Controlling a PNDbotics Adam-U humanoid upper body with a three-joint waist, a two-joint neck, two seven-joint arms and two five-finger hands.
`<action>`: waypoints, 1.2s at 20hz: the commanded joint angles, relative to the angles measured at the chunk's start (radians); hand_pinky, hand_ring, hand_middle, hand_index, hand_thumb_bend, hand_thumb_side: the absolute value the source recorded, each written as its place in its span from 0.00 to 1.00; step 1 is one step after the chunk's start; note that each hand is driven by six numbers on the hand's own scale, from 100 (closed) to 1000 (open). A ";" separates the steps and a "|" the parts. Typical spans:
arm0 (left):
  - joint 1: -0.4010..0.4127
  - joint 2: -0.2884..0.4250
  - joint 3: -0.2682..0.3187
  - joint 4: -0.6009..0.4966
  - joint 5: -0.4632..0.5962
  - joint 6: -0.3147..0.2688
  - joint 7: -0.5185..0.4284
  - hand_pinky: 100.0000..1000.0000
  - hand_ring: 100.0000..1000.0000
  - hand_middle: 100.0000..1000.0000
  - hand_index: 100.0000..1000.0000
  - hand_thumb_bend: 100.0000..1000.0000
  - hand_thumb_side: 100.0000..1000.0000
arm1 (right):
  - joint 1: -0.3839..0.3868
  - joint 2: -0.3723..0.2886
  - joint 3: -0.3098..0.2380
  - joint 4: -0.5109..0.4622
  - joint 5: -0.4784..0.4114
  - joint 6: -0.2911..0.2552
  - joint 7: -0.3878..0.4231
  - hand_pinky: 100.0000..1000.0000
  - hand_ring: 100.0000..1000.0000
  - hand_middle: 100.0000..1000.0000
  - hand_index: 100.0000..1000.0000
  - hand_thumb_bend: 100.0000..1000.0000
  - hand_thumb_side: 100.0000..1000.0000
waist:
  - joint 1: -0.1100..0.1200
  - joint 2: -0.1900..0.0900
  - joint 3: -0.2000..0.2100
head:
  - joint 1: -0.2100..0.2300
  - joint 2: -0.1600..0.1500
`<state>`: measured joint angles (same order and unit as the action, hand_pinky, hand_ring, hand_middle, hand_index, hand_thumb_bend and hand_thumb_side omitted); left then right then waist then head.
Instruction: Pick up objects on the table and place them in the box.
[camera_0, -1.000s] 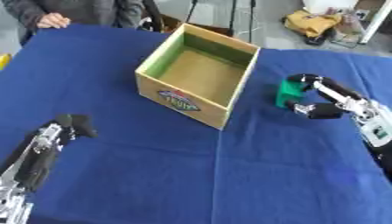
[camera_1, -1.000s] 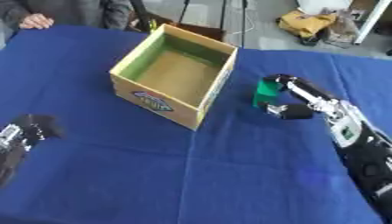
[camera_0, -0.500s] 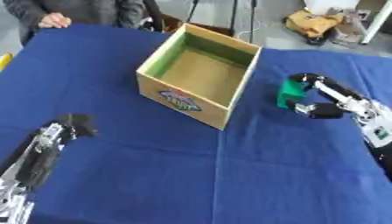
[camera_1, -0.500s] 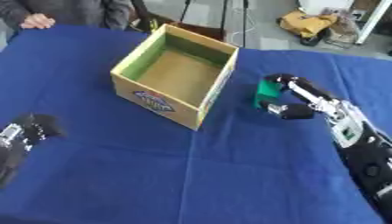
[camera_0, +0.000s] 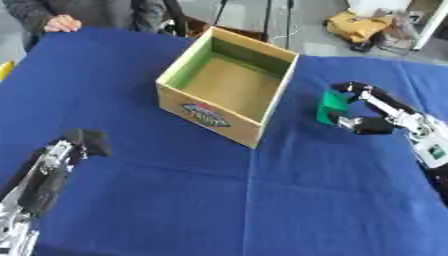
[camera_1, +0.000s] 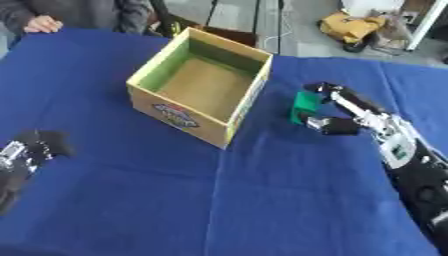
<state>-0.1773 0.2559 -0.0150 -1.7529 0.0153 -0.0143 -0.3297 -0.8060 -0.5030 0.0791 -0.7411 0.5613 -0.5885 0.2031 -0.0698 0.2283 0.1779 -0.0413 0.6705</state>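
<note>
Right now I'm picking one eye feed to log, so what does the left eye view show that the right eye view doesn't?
Only the left eye view shows a yellow sliver at the table's left edge. Only the right eye view shows more of the right forearm. Both share the open box, the green block with the right robot hand at it, and the left robot hand.

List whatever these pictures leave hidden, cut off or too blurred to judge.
- Small green block: its far side is hidden by the right hand; contact there cannot be judged in either view.
- Open wooden box: the near inner wall faces away from the camera; the printed label is too blurred to read.
- Left hand: a dark blur at the left in both views; the right eye view cuts off its arm.
</note>
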 joint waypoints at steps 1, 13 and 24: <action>-0.013 0.023 -0.003 -0.012 -0.001 -0.003 -0.004 0.85 0.62 0.53 0.74 0.29 0.97 | -0.022 -0.042 -0.013 -0.014 -0.011 0.003 -0.004 0.78 0.93 0.90 0.98 0.20 0.66 | 0.003 -0.014 0.001 | 0.003 -0.012; -0.016 0.026 -0.004 -0.014 0.000 -0.004 -0.007 0.85 0.62 0.53 0.74 0.28 0.98 | -0.024 -0.049 -0.018 0.004 -0.003 0.008 -0.005 0.77 0.93 0.88 0.98 0.18 0.66 | 0.006 -0.006 0.015 | 0.007 -0.018; -0.017 0.026 -0.006 -0.013 0.002 -0.006 -0.010 0.85 0.62 0.53 0.74 0.28 0.98 | -0.022 -0.045 -0.016 0.009 0.005 0.007 0.005 0.76 0.90 0.83 0.97 0.14 0.65 | 0.011 -0.002 0.019 | 0.007 -0.018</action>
<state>-0.1846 0.2634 -0.0208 -1.7529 0.0153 -0.0191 -0.3354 -0.8095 -0.5122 0.0681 -0.7272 0.5622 -0.5814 0.2058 -0.0631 0.2407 0.1975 -0.0372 0.6650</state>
